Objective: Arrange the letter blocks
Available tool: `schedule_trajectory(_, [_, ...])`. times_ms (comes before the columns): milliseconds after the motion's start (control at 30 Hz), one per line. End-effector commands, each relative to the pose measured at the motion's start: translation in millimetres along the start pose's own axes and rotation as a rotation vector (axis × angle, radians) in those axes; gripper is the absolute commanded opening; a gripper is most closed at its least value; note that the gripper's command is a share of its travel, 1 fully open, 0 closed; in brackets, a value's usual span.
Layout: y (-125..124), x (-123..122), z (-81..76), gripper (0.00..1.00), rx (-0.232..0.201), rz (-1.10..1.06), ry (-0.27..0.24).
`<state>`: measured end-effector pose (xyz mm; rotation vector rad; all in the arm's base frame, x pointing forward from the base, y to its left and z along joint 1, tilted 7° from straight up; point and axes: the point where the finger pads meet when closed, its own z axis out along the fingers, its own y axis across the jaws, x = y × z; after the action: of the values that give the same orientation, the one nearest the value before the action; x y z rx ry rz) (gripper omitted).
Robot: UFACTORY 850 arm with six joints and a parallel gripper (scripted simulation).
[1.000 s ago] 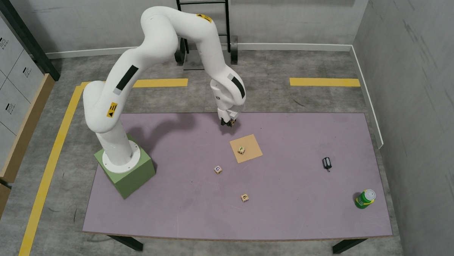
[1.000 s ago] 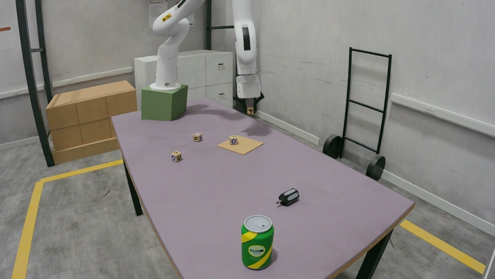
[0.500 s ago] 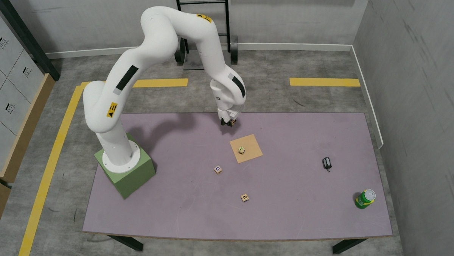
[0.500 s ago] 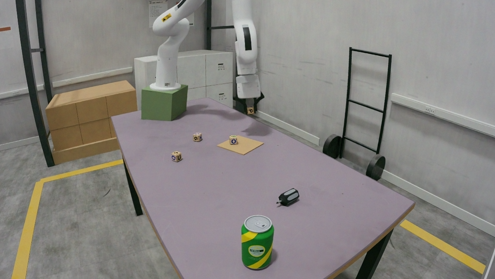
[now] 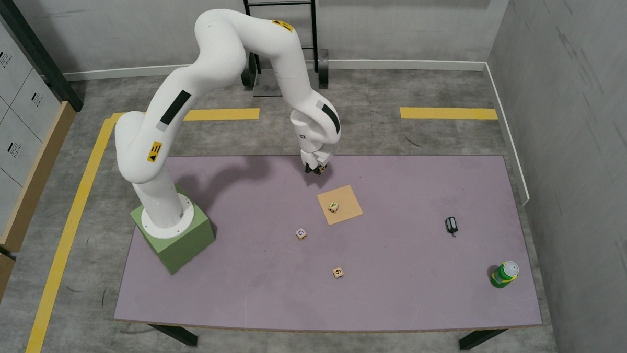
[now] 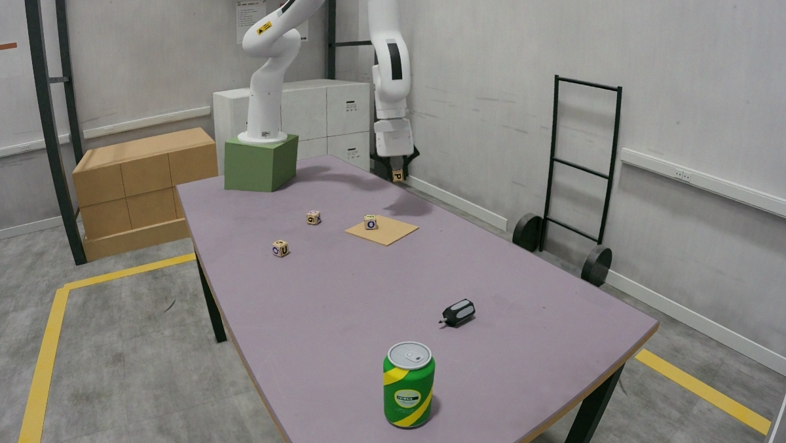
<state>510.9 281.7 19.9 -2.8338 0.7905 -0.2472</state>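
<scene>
My gripper [image 5: 316, 169] [image 6: 397, 172] is shut on a wooden block [image 5: 321, 168] [image 6: 397, 175] and holds it in the air above the table's far edge, behind the mat; the block's side shows a P. The tan mat [image 5: 348, 201] [image 6: 393, 231] lies near the middle of the table. A block with a green F on top [image 5: 333, 207] [image 6: 370, 221] sits on the mat's near-left part. A block with a purple G on top [image 5: 301, 233] [image 6: 313, 217] lies off the mat, toward the base. A block with a 9 on top [image 5: 337, 272] [image 6: 280, 248] lies farther off.
A small black device [image 5: 451, 224] [image 6: 458, 312] lies on the table's right part. A green can [image 5: 503, 274] [image 6: 408, 384] stands near the right front corner. The arm's green pedestal [image 5: 184, 240] [image 6: 258, 163] stands at the left end.
</scene>
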Motion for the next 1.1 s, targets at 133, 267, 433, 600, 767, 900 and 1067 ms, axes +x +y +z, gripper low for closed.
schedule_trajectory(133, [-0.6, 3.1, -0.8, 0.28, -0.054, 0.018, -0.127])
schedule_trajectory(267, [-0.7, 3.9, -0.8, 0.28, -0.054, 0.026, -0.127])
schedule_trajectory(433, [-0.8, 5.2, -0.7, 0.28, -0.056, 0.038, -0.126])
schedule_trajectory(600, [-1.0, 6.9, -0.6, 0.28, -0.057, 0.055, -0.125])
schedule_trajectory(767, [-1.1, 8.5, -0.5, 0.28, -0.059, 0.069, -0.125])
schedule_trajectory(900, [-1.2, 10.2, -0.4, 0.28, -0.06, 0.085, -0.124])
schedule_trajectory(1067, [-1.4, 12.7, -0.2, 0.28, -0.063, 0.109, -0.122])
